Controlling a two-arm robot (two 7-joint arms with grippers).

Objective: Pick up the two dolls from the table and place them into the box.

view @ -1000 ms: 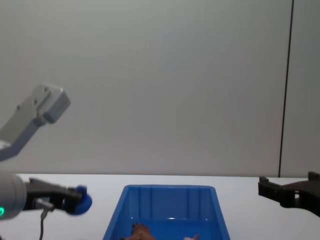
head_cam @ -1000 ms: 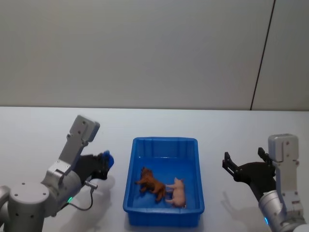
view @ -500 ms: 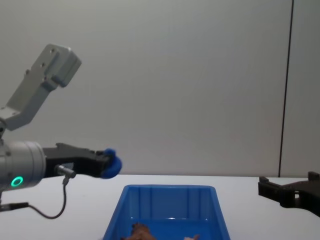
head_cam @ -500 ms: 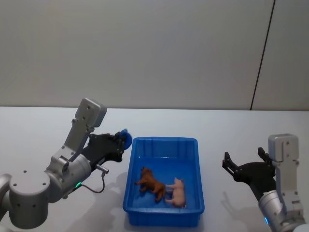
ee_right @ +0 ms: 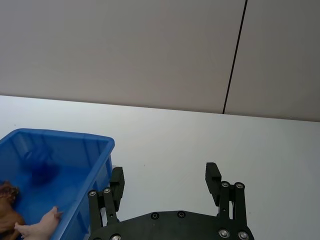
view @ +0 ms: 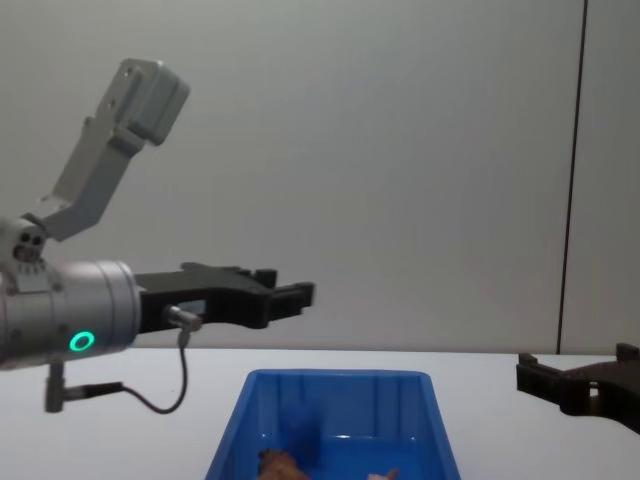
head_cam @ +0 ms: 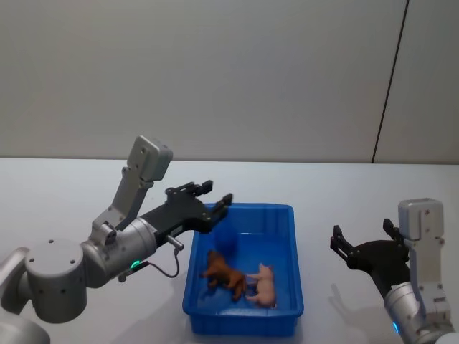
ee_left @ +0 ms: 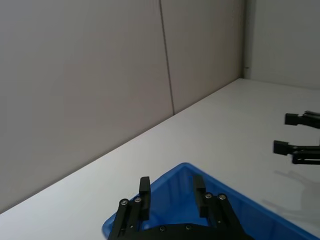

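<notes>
The two dolls, brown and pink, lie in the box near its front wall. The left gripper hangs spread above its far-left corner, releasing a blue ball; the right gripper waits spread beside the table's right edge.

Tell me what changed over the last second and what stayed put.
The left gripper carried the small blue ball from beside the box up over its left rim, then opened its jaws and let it go; the ball now shows blurred inside the box. The reddish-brown doll and pink doll stayed lying in the box, and the right gripper stayed open at the right.
</notes>
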